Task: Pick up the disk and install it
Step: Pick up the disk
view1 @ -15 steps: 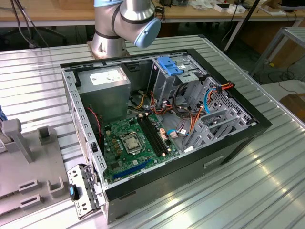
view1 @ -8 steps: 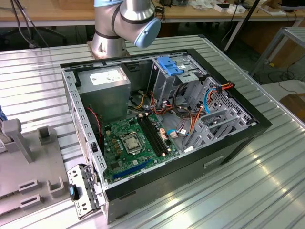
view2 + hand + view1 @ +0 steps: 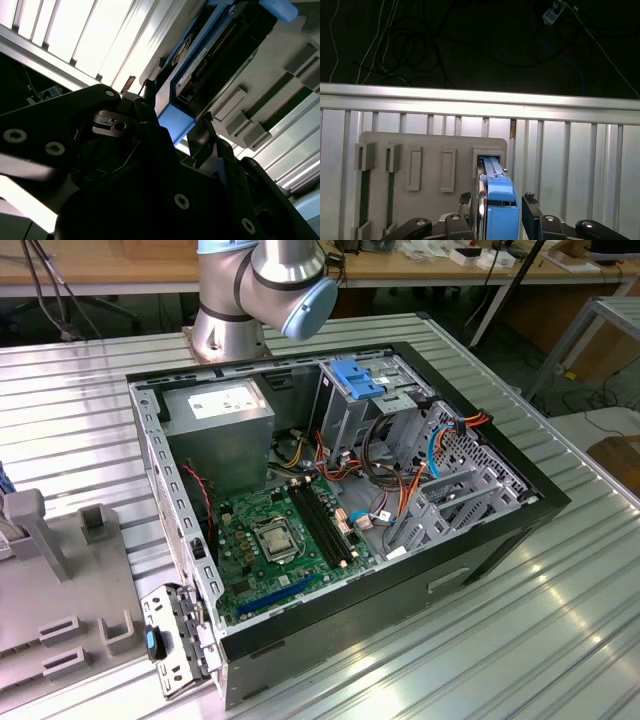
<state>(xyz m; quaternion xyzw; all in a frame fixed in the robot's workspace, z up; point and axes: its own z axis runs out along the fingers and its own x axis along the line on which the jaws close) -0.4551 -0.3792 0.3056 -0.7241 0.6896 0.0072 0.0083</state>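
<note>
Disk is seated edge-up in the rack. It is straddled by the gripper, jaws parted, narrow gaps left either side.

You see your gripper straddling the blue end of the disk, which runs toward one o'clock, with the grey slotted holder and ribbed metal table behind

The disk stands in the rack's end slot (rack on table).

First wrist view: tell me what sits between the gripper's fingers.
In the first wrist view the disk stands there, on edge in the grey holder.
</note>
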